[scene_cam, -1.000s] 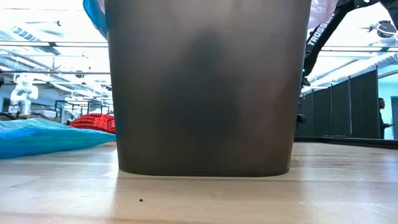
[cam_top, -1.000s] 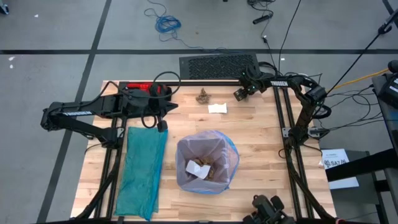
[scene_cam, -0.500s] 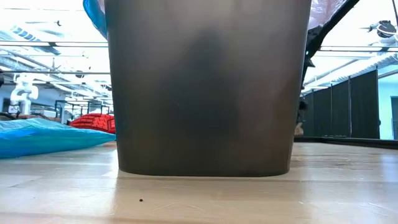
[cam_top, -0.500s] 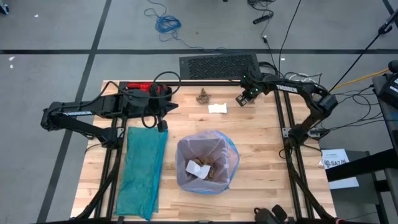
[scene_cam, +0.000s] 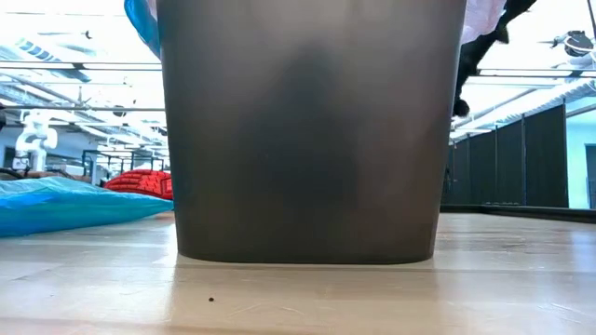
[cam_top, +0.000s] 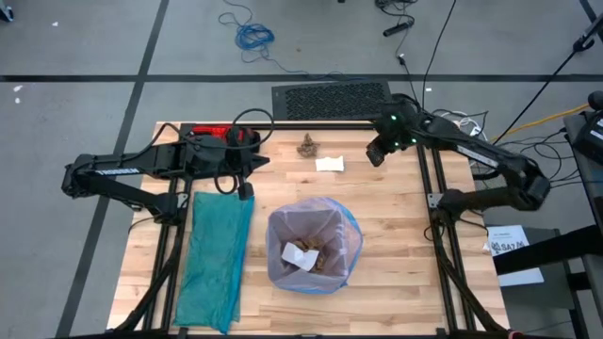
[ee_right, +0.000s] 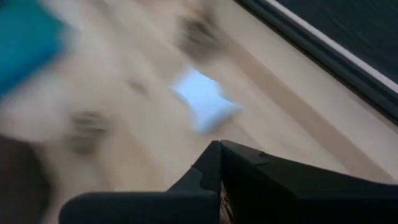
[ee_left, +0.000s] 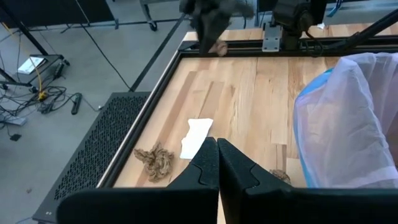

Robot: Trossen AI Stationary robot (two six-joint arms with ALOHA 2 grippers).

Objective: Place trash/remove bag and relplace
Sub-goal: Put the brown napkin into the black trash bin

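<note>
Grey concrete floor surrounds a pale wooden table (cam_top: 396,235) framed by black rails, with a black perforated mat (cam_top: 332,100) lying on the floor along its far edge. Near the table's middle stands a dark rectangular bin (scene_cam: 312,130) lined with the thin translucent pink-white plastic bag (cam_top: 350,235), whose rim folds over the bin's edge; inside it lie crumpled brown paper wads and a white scrap (cam_top: 303,254). To the left of the bin a teal-green plastic bag (cam_top: 215,259) lies flat on the wood. On the far part of the table a crumpled brown paper wad (cam_top: 307,145) and a white paper scrap (cam_top: 329,164) lie near each other, apart from the bin. A red ribbed glove (scene_cam: 140,180) rests at the far left corner, beside the left arm.

The left gripper (cam_top: 244,189) sits above the far end of the teal-green bag, its fingers (ee_left: 205,163) pressed together and holding nothing. The right gripper (cam_top: 374,154) hovers over the far right part of the table, just right of the white scrap, its fingers (ee_right: 214,163) closed on a crumpled brown paper wad.
</note>
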